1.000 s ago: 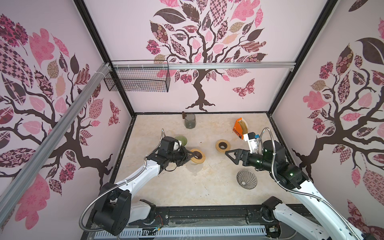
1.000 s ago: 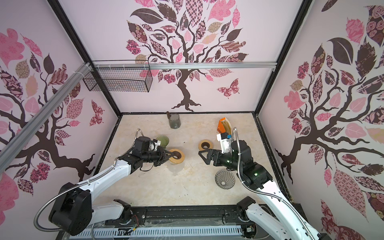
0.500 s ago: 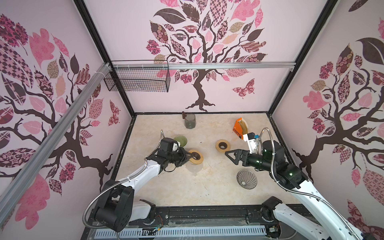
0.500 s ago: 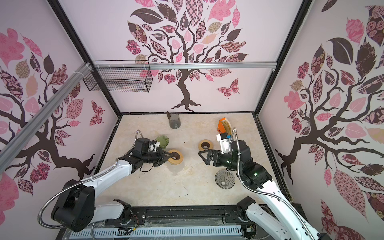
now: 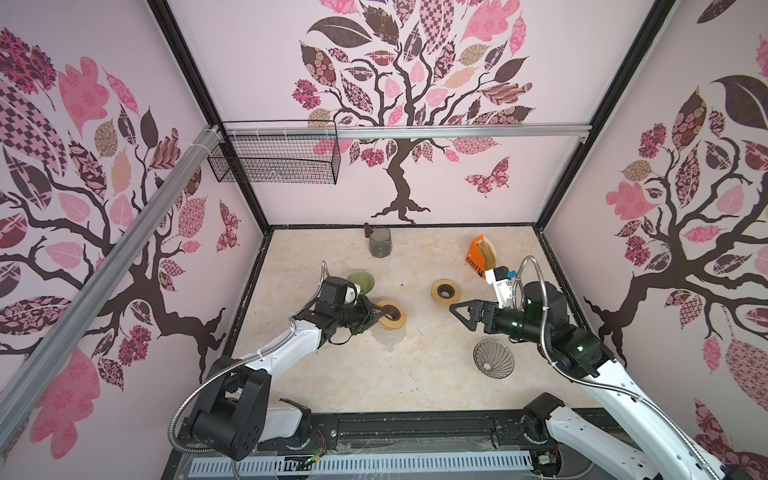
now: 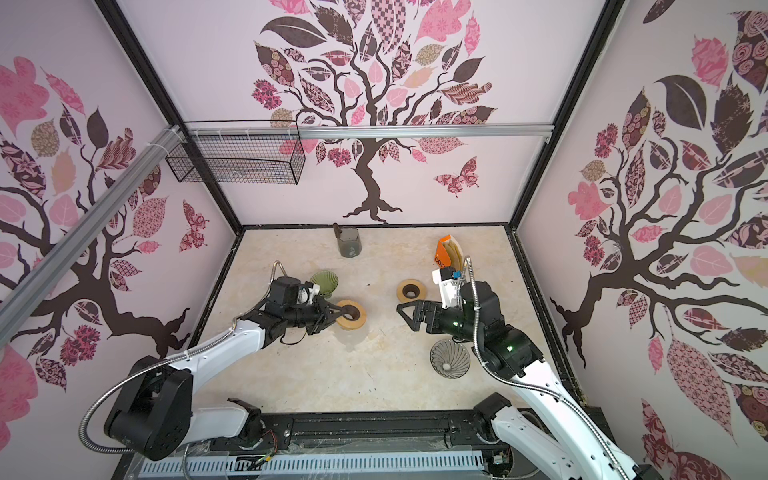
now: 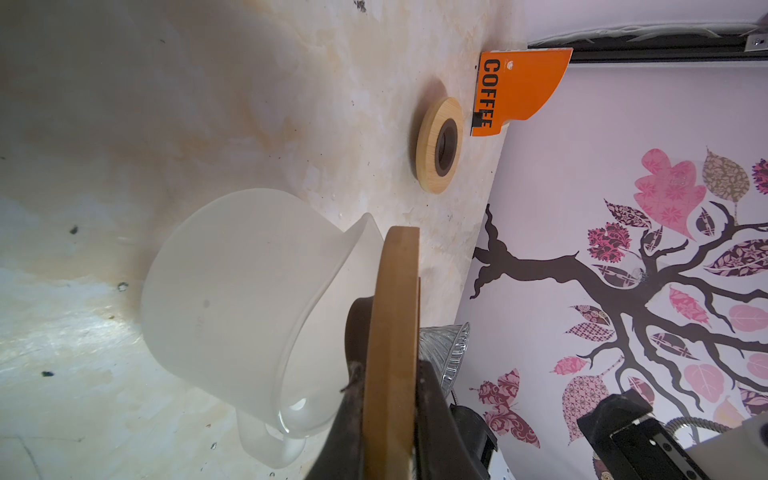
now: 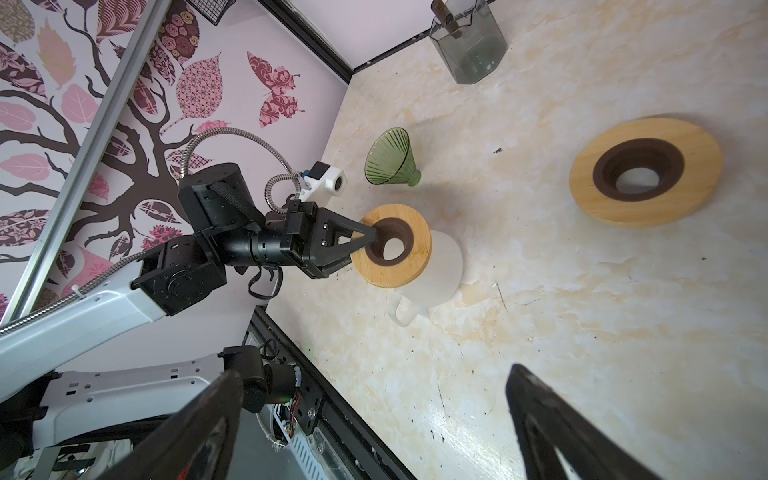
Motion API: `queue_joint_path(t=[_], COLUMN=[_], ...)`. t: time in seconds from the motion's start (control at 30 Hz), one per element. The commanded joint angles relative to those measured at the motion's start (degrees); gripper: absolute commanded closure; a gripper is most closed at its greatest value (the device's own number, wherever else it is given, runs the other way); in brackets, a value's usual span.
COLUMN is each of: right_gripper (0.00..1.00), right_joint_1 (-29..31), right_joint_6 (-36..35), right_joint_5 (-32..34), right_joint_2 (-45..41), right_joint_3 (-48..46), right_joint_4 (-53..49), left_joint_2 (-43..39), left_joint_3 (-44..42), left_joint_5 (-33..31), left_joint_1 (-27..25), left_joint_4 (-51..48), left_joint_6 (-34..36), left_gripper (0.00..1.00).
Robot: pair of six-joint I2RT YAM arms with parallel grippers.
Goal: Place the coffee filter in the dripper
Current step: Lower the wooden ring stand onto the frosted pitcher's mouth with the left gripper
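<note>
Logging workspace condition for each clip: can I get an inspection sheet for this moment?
Surface: beige marbled tabletop, dark specks.
Job's things: orange filter box back right, filters inside; clear dripper front right; green dripper left of centre.
Clutter: second wooden ring, grey jar, frosted carafe.
Grippers: left gripper shut on wooden ring over carafe; right gripper open, empty.
Cables: metal conduit loops, left and right.
Surroundings: wire basket hung high, back left.

Both top views high overhead, wrist views close, sharing tabletop [image 5: 374, 374]
</note>
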Motion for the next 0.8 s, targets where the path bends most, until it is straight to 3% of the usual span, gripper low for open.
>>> queue_joint_path(t=[0.0, 0.77], right_gripper=[0.00, 0.00], right_joint_1=[0.3, 0.3], right_joint_6=[-0.8, -1.1], right_joint_5=[-0.2, -0.2], right_joint_2=[0.2, 0.0], right_joint_3=[-0.3, -0.8], right_joint_4=[0.7, 0.9], left_joint_2=[0.3, -0.3], left_joint_3=[-1.5, -3.0], left_joint_5=[-0.1, -0.2], left_joint_1=[0.4, 1.3], left_joint_4=[1.2, 0.5], left_joint_6=[0.6, 1.1], left_gripper=[0.86, 0.75])
